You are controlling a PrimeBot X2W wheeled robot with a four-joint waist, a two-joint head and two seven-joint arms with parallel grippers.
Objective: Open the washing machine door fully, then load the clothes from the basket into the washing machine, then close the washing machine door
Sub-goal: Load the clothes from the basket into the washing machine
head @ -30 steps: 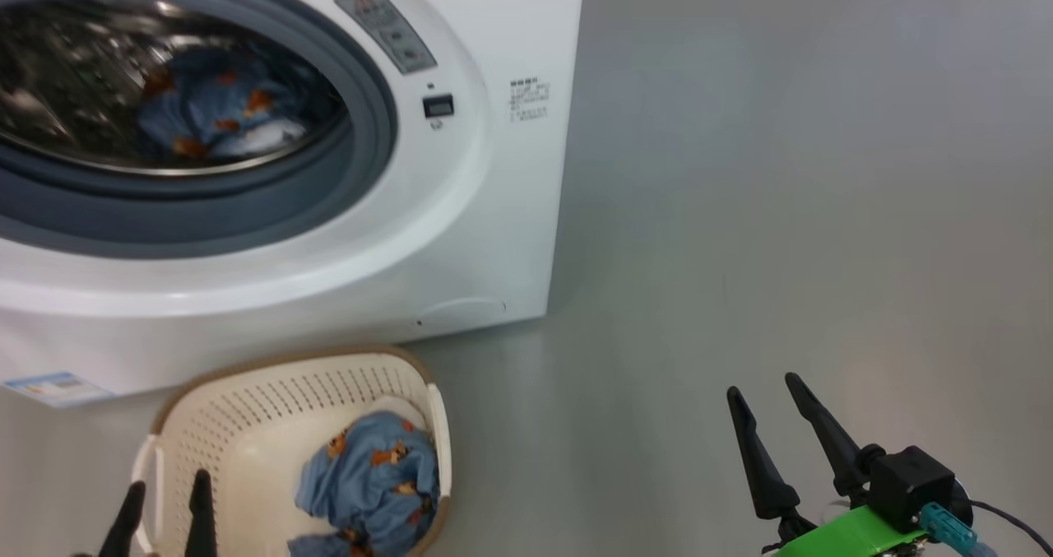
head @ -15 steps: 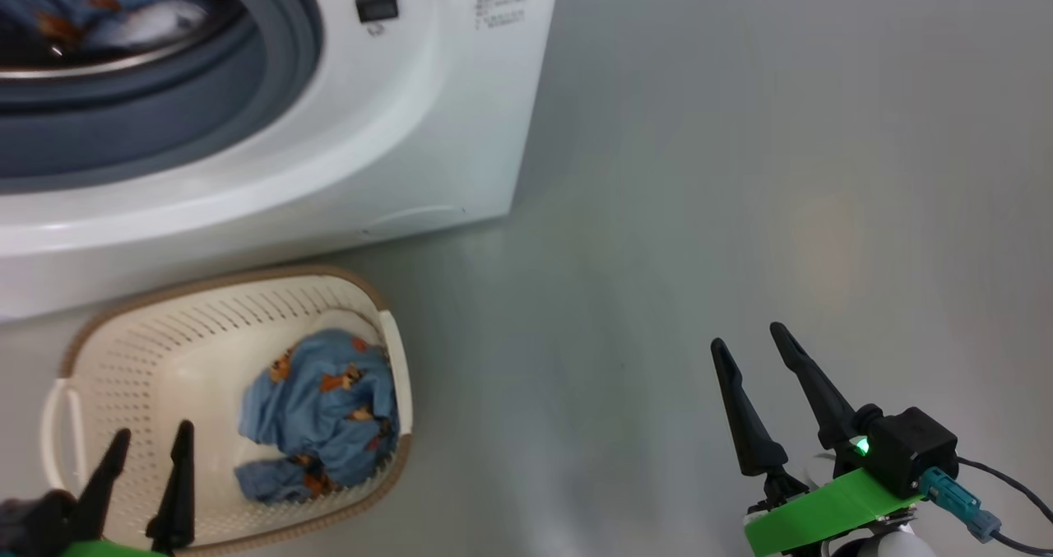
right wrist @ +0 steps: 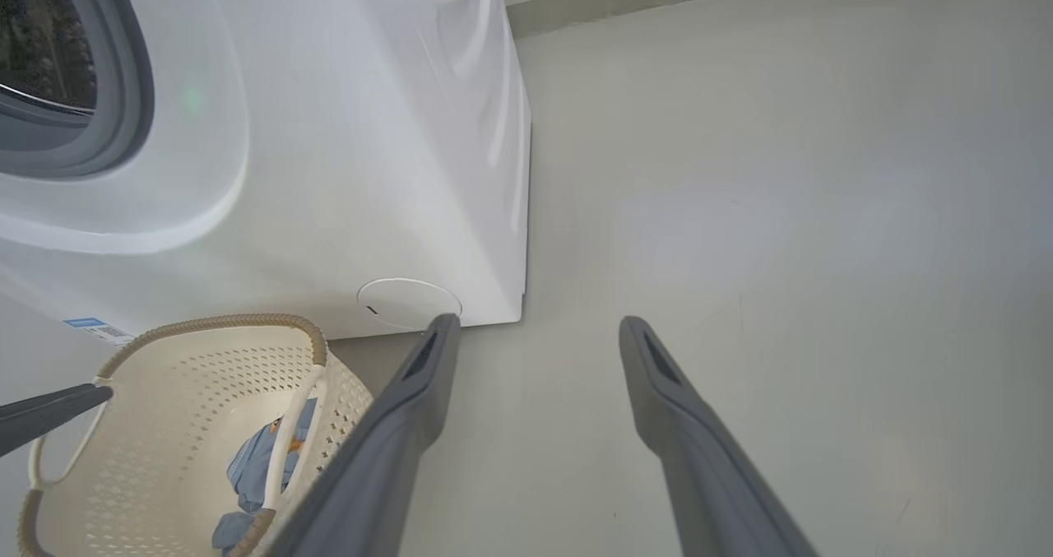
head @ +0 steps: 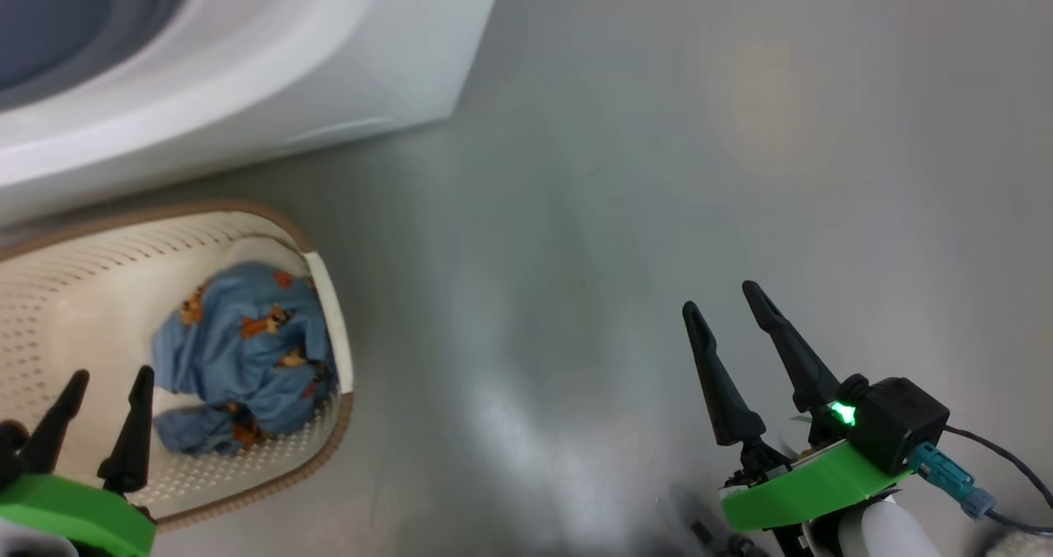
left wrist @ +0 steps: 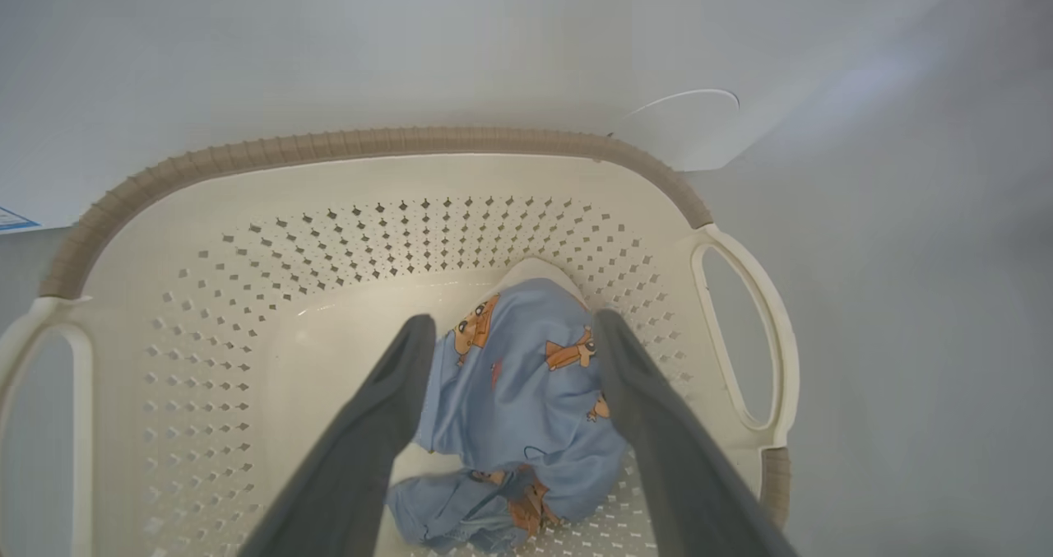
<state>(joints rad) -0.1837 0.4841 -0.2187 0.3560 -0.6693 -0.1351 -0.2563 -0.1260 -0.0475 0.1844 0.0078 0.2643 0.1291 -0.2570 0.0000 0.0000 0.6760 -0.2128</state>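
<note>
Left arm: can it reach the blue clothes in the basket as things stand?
Probably yes. Its jaws stand open above the basket, whose top is open. In the left wrist view the clothes sit framed between the jaws, lower down, with nothing over them. The basket's side wall is close by, so a straight descent looks safest.

I see washing machine (right wrist: pixel 345 170) white, gasket (right wrist: pixel 136 88) grey, small blue label (right wrist: pixel 86 324) low on front. Basket (left wrist: pixel 247 294) cream, diamond-perforated, rim brown woven-look, handles white. Clothes (left wrist: pixel 526 392) light blue with orange-brown cartoon figures. Floor (head: pixel 658 170) pale grey. Left gripper (head: pixel 113 372), right gripper (head: pixel 720 295) — black fingers, bright green wrist bands.
</note>
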